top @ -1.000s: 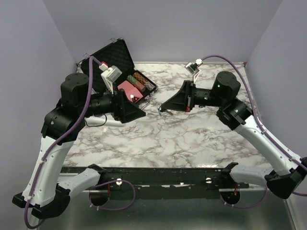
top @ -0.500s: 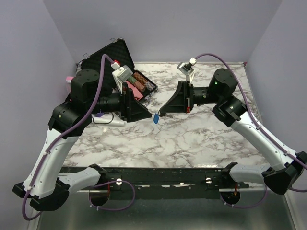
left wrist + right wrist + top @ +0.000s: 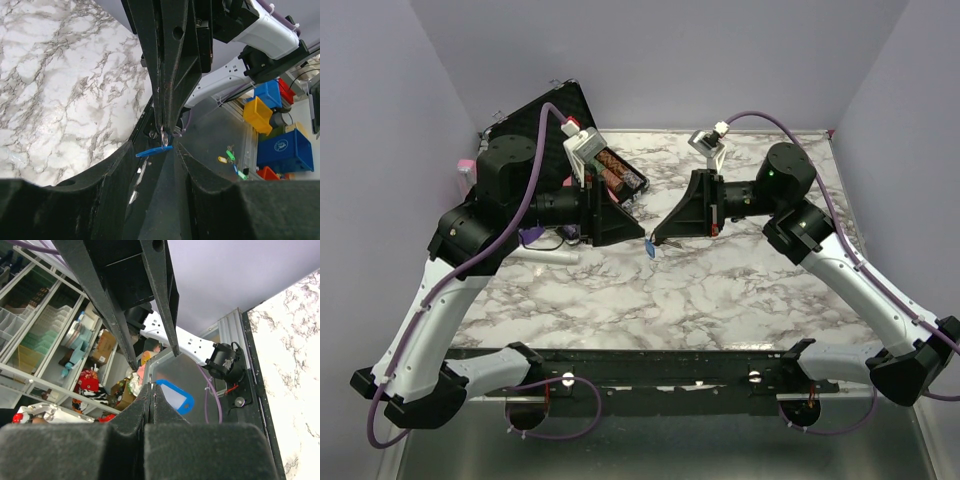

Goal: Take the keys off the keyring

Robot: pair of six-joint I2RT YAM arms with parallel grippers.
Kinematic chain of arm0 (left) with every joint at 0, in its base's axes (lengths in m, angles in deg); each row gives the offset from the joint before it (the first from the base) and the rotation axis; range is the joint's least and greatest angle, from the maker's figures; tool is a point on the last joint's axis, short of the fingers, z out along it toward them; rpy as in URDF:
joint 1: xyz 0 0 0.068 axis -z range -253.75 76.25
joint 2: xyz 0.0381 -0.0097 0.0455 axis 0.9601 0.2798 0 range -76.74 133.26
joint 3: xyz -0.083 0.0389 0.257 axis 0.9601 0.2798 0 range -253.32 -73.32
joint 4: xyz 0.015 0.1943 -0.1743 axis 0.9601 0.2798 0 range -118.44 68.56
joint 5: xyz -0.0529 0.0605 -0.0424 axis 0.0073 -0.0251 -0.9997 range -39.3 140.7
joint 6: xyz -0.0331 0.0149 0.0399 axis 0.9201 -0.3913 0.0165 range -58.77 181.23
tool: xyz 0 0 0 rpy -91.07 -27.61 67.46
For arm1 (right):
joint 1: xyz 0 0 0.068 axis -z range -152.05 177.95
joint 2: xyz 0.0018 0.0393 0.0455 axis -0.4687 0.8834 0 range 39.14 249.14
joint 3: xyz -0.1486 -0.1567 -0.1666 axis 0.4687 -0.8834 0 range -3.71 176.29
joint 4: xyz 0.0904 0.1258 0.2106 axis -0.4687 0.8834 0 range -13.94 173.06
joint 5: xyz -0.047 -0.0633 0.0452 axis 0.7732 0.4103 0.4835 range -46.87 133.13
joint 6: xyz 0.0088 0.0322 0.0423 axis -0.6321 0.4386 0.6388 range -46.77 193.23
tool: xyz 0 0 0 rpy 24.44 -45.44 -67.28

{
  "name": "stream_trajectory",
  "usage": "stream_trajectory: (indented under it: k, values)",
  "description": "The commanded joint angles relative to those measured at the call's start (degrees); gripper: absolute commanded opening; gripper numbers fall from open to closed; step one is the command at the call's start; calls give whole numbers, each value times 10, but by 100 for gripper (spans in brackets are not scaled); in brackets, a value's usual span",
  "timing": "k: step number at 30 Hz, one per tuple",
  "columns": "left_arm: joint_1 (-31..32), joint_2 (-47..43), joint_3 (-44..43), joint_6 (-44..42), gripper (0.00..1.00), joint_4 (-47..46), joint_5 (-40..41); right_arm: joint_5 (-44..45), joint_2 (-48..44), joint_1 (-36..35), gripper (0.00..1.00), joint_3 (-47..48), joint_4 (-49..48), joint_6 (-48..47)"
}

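Observation:
My right gripper (image 3: 654, 241) is held above the middle of the marble table and is shut on the keyring's metal part (image 3: 165, 136). The blue tag (image 3: 650, 251) hangs just below its tips. In the right wrist view the fingers (image 3: 151, 389) are pinched together with the tag (image 3: 176, 396) just past them. My left gripper (image 3: 642, 237) faces it tip to tip, open, its jaws apart on either side of the tag (image 3: 150, 151). I cannot make out single keys among the small silvery metal at the right fingertips.
An open black case (image 3: 548, 118) with poker chips (image 3: 612, 170) stands at the back left, behind the left arm. A white object (image 3: 545, 256) and a purple item (image 3: 532, 237) lie on the table under the left arm. A pink item (image 3: 466, 168) sits at the far left.
My left arm has swung right and forward until its gripper meets the right gripper's tips. The right gripper has held still in the last half second with the tag hanging.

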Motion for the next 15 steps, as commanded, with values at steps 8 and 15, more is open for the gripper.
stream_trajectory:
  k: [8,15]
  values:
    - [25,27,-36,-4,40,-1,20,-16,-9,1,1,29,28,-9]
    - [34,37,-46,-9,30,7,27,-18,-15,1,1,31,33,-9]
